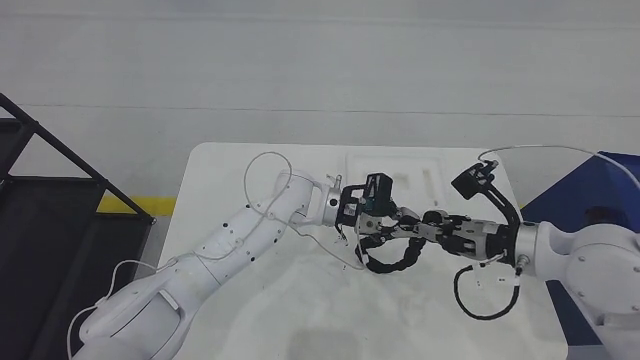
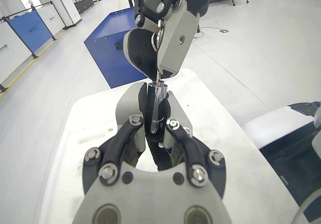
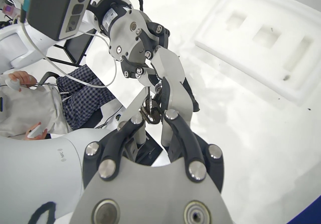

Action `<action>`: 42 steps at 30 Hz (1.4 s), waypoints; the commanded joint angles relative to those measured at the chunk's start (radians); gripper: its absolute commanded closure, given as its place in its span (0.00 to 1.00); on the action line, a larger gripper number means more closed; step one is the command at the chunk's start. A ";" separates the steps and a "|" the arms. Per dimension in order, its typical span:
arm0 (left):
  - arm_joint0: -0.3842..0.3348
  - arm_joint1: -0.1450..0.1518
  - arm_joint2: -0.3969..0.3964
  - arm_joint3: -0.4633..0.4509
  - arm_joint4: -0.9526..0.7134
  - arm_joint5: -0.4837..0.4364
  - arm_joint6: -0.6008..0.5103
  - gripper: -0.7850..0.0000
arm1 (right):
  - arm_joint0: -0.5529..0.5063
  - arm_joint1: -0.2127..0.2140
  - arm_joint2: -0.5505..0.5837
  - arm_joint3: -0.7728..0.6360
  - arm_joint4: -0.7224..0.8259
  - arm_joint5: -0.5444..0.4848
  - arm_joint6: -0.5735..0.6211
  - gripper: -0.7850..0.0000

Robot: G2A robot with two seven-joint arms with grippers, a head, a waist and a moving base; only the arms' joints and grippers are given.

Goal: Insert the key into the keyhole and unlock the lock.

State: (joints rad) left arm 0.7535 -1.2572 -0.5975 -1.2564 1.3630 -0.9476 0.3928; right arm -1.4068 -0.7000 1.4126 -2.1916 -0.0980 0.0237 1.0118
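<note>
Left tool (image 2: 156,91) nearest: fingers closed snug round the lock (image 2: 157,109), which is held clear above the counter (image 2: 225,134), not resting on it. The lock is a slim polished chrome cylinder, mirror-smooth, standing between ribbed black pads backed by grey plates. At its far end face the key (image 2: 157,76) meets it tip-first, a thin flat steel blade; how deep it has gone in I cannot tell. The right tool (image 2: 158,73) is pinched shut on the key's head, one textured black pad against one plain grey plate, with a wire key ring (image 2: 153,41) poking out between them. The blade looks roughly in line with the cylinder, not perfectly. Risks as I judge them: a push slightly off-axis would jam or bend the thin blade. On the turn, the slick chrome may spin inside the left pads instead of the core rotating. The key may pivot in a pinch that holds so little of it. The loose ring could snag a pad edge. Beyond, on the counter's matte white top, lies a white foam tray (image 3: 250,41), soft-edged, with rectangular recesses.
</note>
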 commanded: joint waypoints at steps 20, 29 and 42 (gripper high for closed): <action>0.037 -0.004 -0.045 0.044 -0.004 -0.005 0.076 1.00 | -0.069 -0.003 0.114 0.008 -0.058 -0.117 -0.110 0.00; 0.058 -0.006 -0.077 0.060 -0.043 -0.009 0.117 1.00 | -0.193 -0.002 0.179 0.063 -0.190 -0.344 -0.180 0.00; 0.056 -0.020 -0.072 0.041 -0.047 -0.044 0.110 1.00 | -0.246 -0.025 0.049 0.097 -0.432 -0.462 -0.387 0.12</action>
State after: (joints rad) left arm 0.8109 -1.2759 -0.6699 -1.2173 1.3160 -0.9905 0.5030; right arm -1.6534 -0.7233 1.4726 -2.0935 -0.5035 -0.4299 0.6349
